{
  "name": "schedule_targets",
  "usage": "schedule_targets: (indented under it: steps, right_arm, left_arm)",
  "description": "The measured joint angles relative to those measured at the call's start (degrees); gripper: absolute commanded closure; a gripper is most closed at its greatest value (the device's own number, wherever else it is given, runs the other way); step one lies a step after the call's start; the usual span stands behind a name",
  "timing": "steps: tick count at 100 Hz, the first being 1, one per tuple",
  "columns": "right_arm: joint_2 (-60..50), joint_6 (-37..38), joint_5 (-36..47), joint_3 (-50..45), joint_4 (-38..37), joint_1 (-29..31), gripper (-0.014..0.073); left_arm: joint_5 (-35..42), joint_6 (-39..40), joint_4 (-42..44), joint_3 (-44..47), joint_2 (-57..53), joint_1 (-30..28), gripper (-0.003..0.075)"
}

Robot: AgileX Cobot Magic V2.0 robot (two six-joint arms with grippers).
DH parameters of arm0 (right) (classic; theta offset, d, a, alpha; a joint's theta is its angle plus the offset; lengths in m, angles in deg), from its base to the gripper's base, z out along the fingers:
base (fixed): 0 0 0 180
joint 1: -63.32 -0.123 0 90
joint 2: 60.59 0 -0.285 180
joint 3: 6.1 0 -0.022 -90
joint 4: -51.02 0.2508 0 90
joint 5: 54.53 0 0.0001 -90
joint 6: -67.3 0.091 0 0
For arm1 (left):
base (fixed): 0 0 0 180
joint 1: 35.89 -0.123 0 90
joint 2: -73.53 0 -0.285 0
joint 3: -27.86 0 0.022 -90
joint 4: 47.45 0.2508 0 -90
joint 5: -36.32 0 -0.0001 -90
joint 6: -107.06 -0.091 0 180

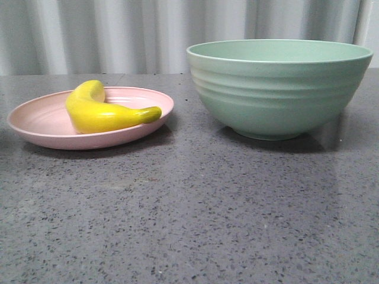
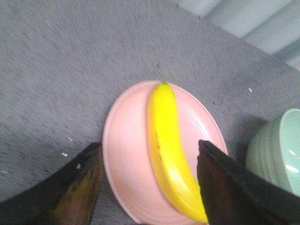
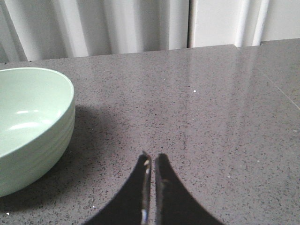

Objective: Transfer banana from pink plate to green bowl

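Observation:
The yellow banana (image 1: 100,111) lies curved on the pink plate (image 1: 35,121) at the table's left; the mint-green bowl (image 1: 278,89) stands to its right, empty as far as I can see. In the left wrist view my left gripper (image 2: 150,150) is open above the plate (image 2: 129,154), its fingers (image 2: 220,183) straddling the banana (image 2: 168,150) without touching it; the bowl's edge (image 2: 276,154) shows beside. My right gripper (image 3: 152,159) is shut on nothing, over bare table beside the bowl (image 3: 33,126). Neither gripper shows in the front view.
Grey speckled tabletop (image 1: 195,213) stretches in front of the plate and bowl. A pale pleated curtain (image 1: 118,32) hangs behind the table's far edge.

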Motion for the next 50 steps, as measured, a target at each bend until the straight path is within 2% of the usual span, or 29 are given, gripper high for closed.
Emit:
schedule_targets:
  steps: [23,37,50]
  right_arm:
    - [0.0,0.0,0.0,0.0,0.0,0.0,0.0673]
    - [0.0,0.0,0.0,0.0,0.0,0.0,0.0673]
    - [0.0,0.0,0.0,0.0,0.0,0.0,0.0673]
  left_arm:
    - [-6.4,0.0,-3.8,-4.2,9.2,1.4,0.0342]
    - [-5.7,0.1,-2.9,-6.5,12.2,6.8,0.0389]
    - [-4.5,2.6,1.0,-8.7,14.6,12.7,0.0393]
